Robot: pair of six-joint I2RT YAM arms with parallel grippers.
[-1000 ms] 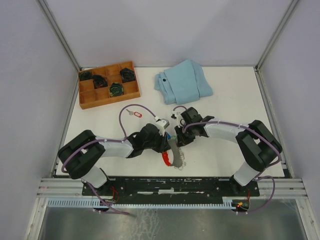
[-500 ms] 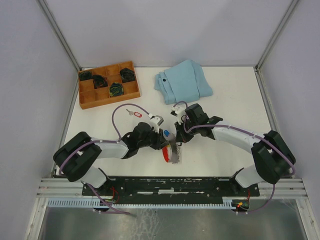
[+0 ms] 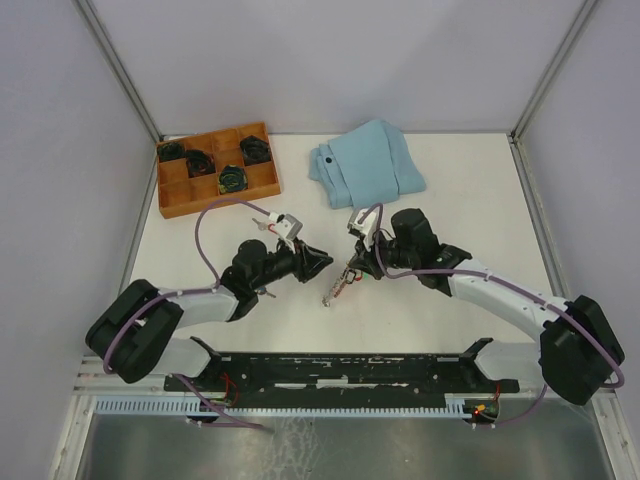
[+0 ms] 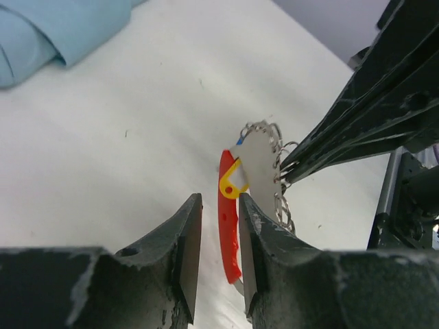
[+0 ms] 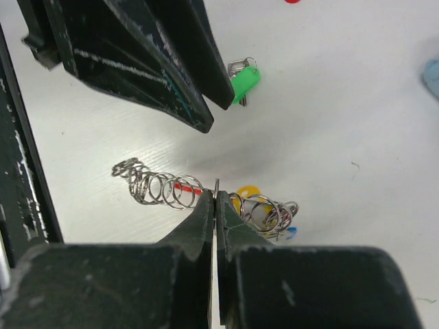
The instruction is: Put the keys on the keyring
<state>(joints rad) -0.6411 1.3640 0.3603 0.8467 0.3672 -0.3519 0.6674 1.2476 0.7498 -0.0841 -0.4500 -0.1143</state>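
The keyring (image 3: 337,288) is a red curved strip (image 4: 228,233) with a row of silvery loops (image 5: 161,186), hanging above mid-table. A yellow tag (image 4: 230,185) and a blue tag (image 5: 291,233) hang among the loops. My right gripper (image 3: 355,268) is shut on one thin loop (image 5: 217,186) from the right side. My left gripper (image 3: 318,260) is just left of the keyring. Its jaws stand slightly apart, with the strip's near end in line with the gap (image 4: 219,199), not clamped. A green-tagged key (image 5: 243,79) lies on the table beyond the left fingers (image 5: 171,68).
A wooden compartment tray (image 3: 218,170) with dark items stands at the back left. A folded light-blue cloth (image 3: 365,162) lies at the back centre. A red tag edge (image 5: 291,1) shows at the top of the right wrist view. Frame posts bound the table.
My left gripper has risen and no longer grips the keyring. My right gripper has stretched out and carried the keyring a little farther from the near edge.
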